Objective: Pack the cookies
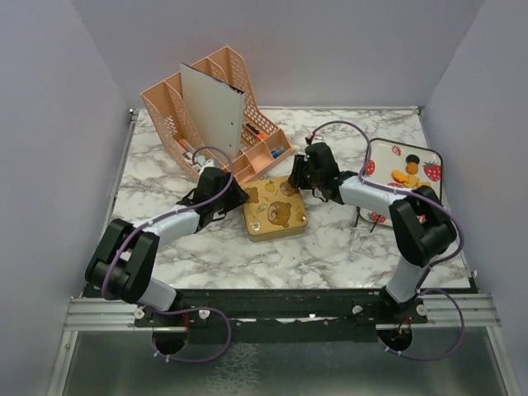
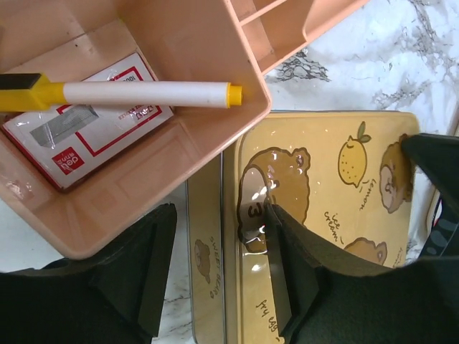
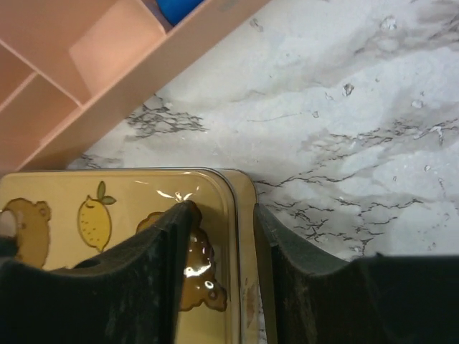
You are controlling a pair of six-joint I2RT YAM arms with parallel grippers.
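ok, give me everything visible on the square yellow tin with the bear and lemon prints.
The square yellow metal-looking tin has rounded corners and a glossy closed lid printed with brown bears and lemons. It lies flat on the marble table, beside the pink plastic organizer. The left gripper and right gripper straddle opposite edges, jaws open, one finger over the lid each.

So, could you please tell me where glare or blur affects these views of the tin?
Left wrist view: white glare spots on the glossy tin lid, over the bear print, but the lettering is readable. Right wrist view: similar highlights on the lid's bear print, and the marble table is sharp. Top external view: even light, soft shadows, no strong glare.
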